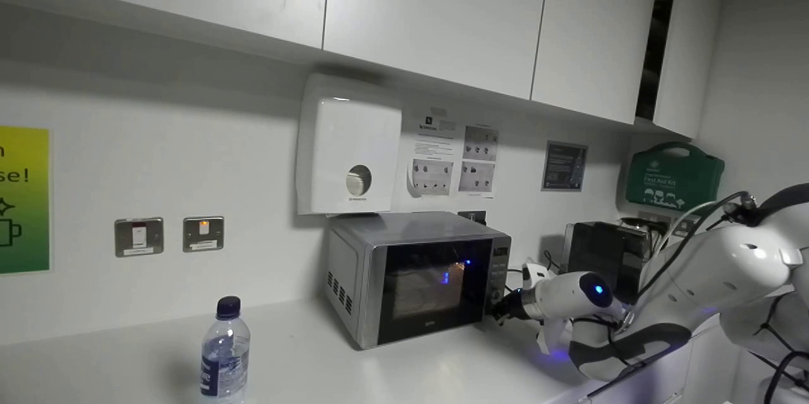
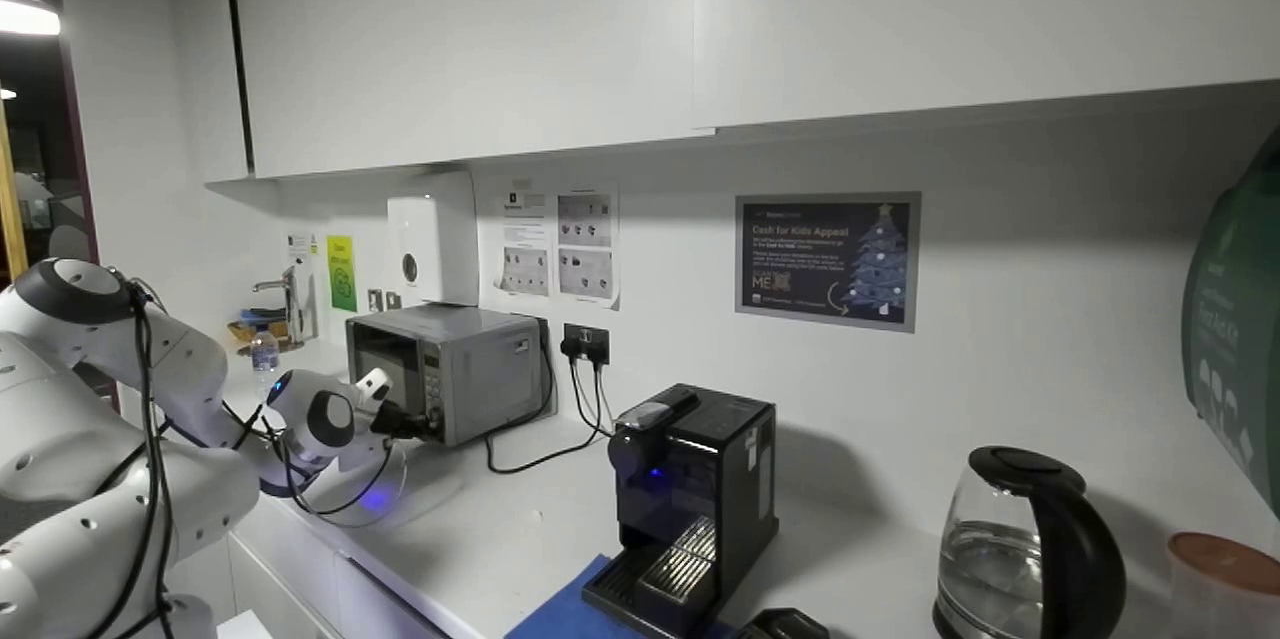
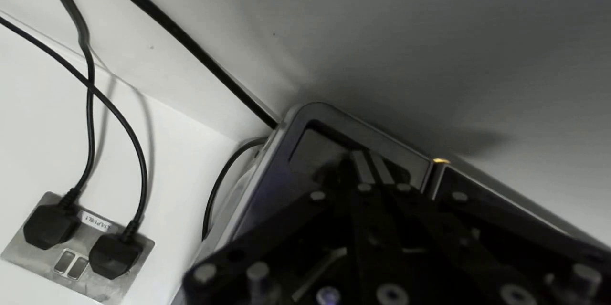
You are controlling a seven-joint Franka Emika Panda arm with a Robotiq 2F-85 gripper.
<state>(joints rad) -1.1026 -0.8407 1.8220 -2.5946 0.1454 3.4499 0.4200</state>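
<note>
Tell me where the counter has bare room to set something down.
Bare: counter between the bottle and the microwave; also the stretch between microwave and coffee machine, though a cable loops along its wall side. Crowded: the microwave's control panel, where the jaws are, and the coffee machine's end, with blue mat and kettle.

In both exterior views I have my arm [image 1: 714,271] sloping down to a bent wrist [image 1: 559,296] with a blue light [image 1: 598,289] glowing on it. My fingers [image 3: 363,167] point roughly level, drawn together side by side.
</note>
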